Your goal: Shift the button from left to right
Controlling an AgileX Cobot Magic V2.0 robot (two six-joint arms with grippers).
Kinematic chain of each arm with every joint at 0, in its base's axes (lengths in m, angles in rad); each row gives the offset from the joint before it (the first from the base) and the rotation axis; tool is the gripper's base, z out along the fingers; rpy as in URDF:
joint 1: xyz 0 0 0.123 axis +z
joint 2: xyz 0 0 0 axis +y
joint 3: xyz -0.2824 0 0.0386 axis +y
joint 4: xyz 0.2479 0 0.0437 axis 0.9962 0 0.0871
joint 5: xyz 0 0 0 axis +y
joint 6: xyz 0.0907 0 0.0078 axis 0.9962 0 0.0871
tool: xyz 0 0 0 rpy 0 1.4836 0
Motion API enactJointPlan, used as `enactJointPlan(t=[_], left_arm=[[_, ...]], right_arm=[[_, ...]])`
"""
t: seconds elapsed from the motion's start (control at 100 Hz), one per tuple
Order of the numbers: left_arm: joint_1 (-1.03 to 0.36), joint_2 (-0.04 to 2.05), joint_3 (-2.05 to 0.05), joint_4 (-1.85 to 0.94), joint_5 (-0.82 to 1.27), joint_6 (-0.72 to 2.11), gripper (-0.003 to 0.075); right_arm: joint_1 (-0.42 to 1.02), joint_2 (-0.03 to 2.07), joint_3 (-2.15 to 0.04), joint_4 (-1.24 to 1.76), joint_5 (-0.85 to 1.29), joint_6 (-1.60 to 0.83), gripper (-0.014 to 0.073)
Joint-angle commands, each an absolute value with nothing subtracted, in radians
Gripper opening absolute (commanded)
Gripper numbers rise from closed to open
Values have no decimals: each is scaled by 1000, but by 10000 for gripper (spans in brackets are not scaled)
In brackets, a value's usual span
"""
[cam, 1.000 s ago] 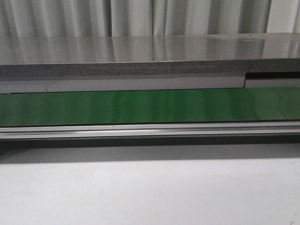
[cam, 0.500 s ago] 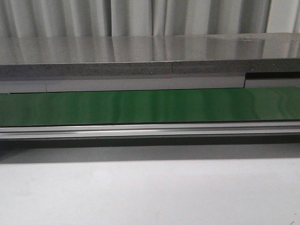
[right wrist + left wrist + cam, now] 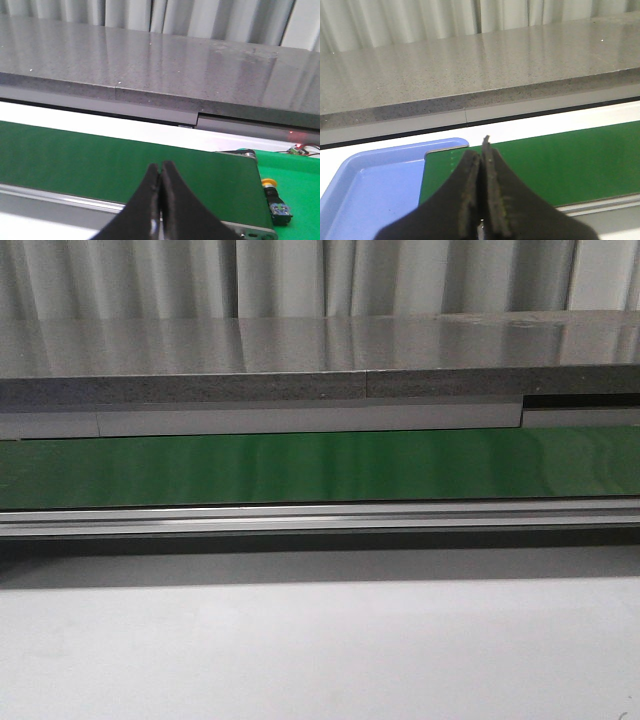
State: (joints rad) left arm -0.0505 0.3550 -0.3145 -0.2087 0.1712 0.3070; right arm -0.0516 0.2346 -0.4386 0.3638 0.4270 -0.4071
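Note:
The button (image 3: 270, 188), an orange-yellow cap on a small black body with a blue end, shows only in the right wrist view, lying on a bright green surface just past the end of the green belt (image 3: 125, 162). My right gripper (image 3: 161, 172) is shut and empty over the belt's near edge, well apart from the button. My left gripper (image 3: 481, 154) is shut and empty over the other end of the belt (image 3: 545, 160), beside a blue tray (image 3: 375, 185). Neither gripper nor the button shows in the front view.
The green conveyor belt (image 3: 320, 468) runs across the front view, with a metal rail (image 3: 320, 518) along its near side and a grey stone counter (image 3: 300, 350) behind. White tabletop (image 3: 320, 650) lies in front. A small circuit board with wires (image 3: 298, 150) sits beyond the button.

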Motion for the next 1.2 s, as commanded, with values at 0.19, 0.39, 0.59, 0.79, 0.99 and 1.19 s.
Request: enactJointPlan(t=[0.19,0.39,0.59,0.79,0.99,1.19], left_arm=[[-56,363,-344,-214,92,307,-20],[-56,363,-344,-214,92,307,-20],[-56,363,-344,-214,92,307,-20],[-56,363,-344,-214,92,307,-20],[-56,363,-344,-214,92,307,-20],[-56,363,-344,-214,92,307,-20]], right_arm=[[-9,79,-276,77,236,0,-68],[46,-29,-144,11,164,51,-68],[56,-32,-42,9,84,51,-68],[56,-32,12,9,32,51,-68],[56,-32,12,12,35,51,-68],[56,-32,12,12,36,51,-68]])
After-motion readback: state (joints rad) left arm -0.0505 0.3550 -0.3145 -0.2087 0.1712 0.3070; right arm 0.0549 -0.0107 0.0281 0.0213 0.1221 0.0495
